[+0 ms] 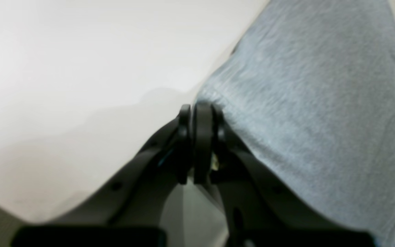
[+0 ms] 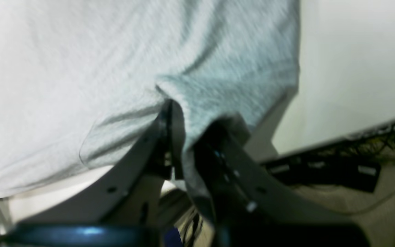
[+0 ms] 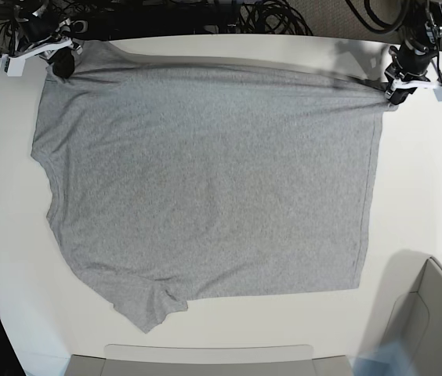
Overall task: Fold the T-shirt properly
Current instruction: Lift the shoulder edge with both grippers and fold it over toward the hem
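The heather-grey T-shirt (image 3: 205, 180) lies spread plain side up on the white table (image 3: 417, 196), its far edge pulled taut between both grippers. My left gripper (image 3: 391, 94) is at the far right corner, shut on the shirt's corner; in the left wrist view its fingertips (image 1: 201, 110) pinch the edge of the T-shirt (image 1: 314, 103). My right gripper (image 3: 63, 64) is at the far left, shut on a fold of cloth; in the right wrist view the T-shirt (image 2: 81, 68) bunches between the fingers of that gripper (image 2: 177, 109). A sleeve (image 3: 146, 301) points toward the near edge.
A grey bin (image 3: 432, 313) stands at the near right corner, and a flat grey tray (image 3: 205, 356) lies along the near edge. Black cables (image 3: 268, 16) pile up behind the table's far edge and show in the right wrist view as cables (image 2: 355, 151).
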You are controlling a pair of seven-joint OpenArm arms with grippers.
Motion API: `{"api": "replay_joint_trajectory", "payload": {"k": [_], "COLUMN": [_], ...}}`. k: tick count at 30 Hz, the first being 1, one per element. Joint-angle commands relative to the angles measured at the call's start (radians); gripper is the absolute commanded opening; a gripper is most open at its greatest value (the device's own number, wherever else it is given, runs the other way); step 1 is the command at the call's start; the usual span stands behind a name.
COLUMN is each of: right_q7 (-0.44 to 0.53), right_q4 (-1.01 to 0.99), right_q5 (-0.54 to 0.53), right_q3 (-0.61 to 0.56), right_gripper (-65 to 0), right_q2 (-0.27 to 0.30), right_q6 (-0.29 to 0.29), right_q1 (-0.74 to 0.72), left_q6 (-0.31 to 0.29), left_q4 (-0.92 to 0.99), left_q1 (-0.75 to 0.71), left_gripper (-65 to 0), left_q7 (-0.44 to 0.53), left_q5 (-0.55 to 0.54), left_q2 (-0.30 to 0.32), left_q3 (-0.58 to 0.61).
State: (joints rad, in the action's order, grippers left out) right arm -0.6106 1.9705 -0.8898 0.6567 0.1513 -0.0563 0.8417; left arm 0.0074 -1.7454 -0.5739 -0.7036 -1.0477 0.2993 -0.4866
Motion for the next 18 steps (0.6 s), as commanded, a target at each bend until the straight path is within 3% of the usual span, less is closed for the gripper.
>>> {"api": "replay_joint_trajectory", "payload": {"k": [1, 7, 10, 14, 18], "right_q7": [0.024, 0.019, -0.032, -0.091, -0.137], "right_q4": [0.02, 0.02, 0.02, 0.02, 0.019], "right_q5": [-0.004, -0.002, 0.025, 0.12, 0.168], "right_q3": [0.007, 0.002, -0.019, -0.019, -0.038], "right_gripper": [-65.0, -65.0, -65.0, -65.0, -65.0], "right_q2": [0.011, 0.04, 0.066, 0.061, 0.06], "right_q6": [-0.007, -0.006, -0.001, -0.001, -0.003], "right_q1": [-0.002, -0.06, -0.103, -0.193, -0.275], "left_q6": [0.004, 0.004, 0.009, 0.119, 0.145], "left_q4": [-0.015, -0.015, -0.015, -0.015, -0.014], "left_q1": [-0.007, 0.041, 0.071, 0.15, 0.22], "left_gripper": [-65.0, -65.0, -65.0, -65.0, -65.0], "left_q7": [0.02, 0.019, 0.008, -0.077, -0.113], "left_q5": [0.001, 0.002, 0.002, 0.002, 0.002], "left_q2": [0.011, 0.013, 0.013, 0.013, 0.01], "left_q3": [-0.013, -0.007, -0.005, -0.005, -0.004]}}
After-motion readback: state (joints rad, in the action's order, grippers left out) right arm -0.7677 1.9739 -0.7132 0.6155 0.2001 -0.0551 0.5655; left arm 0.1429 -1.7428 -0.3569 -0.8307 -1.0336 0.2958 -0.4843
